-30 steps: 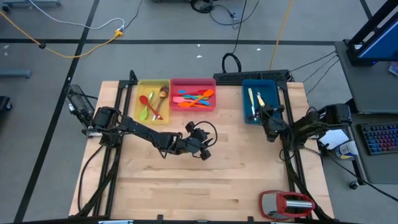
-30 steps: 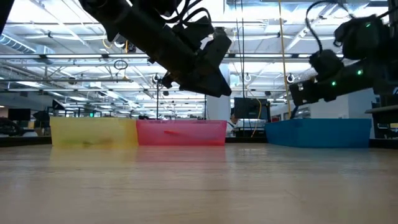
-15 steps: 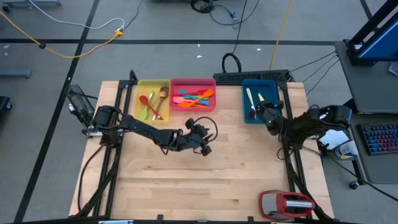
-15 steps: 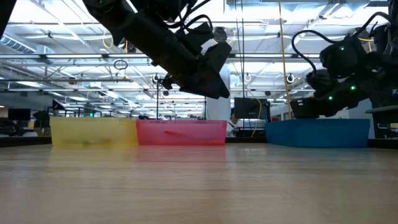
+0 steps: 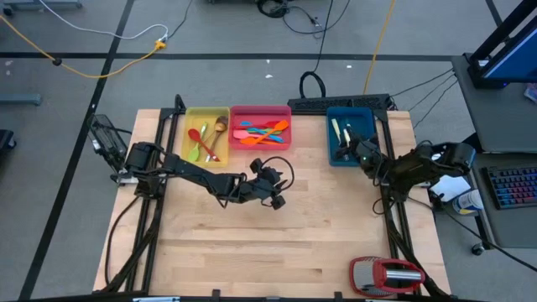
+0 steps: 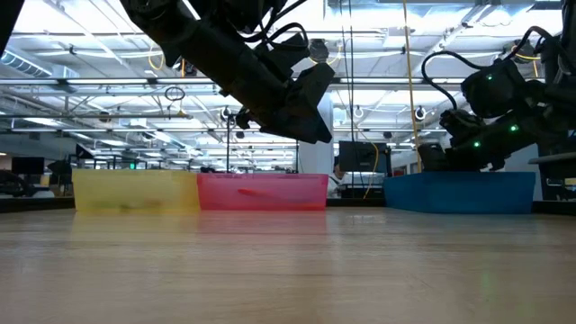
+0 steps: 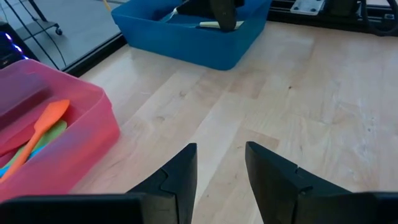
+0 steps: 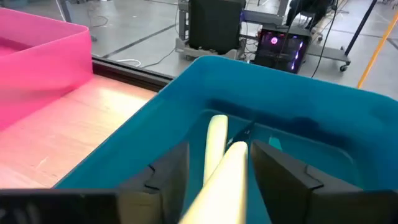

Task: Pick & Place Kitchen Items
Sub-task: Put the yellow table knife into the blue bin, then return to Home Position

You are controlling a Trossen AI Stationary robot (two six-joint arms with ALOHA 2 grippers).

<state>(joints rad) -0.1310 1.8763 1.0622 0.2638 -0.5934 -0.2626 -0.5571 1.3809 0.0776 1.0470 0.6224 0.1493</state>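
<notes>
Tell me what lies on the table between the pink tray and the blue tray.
Nothing: in the high view, only bare wood table separates the pink tray from the blue tray. The left wrist view shows the same.

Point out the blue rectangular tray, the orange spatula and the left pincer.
Blue rectangular plastic tray (image 8: 155, 112), right wrist view, near wall.
Orange spatula (image 7: 38, 130), left wrist view, blade.
Left pincer (image 7: 221, 168), left wrist view, gap between open fingertips.

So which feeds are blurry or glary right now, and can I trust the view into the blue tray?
Right wrist view: the cream handle between the right pincer fingers is soft, the blue tray rim fairly clear. Low view: bright ceiling lights leave both arms as dark shapes. Left wrist view: pink tray slightly blurred. High view: evenly lit.
</notes>
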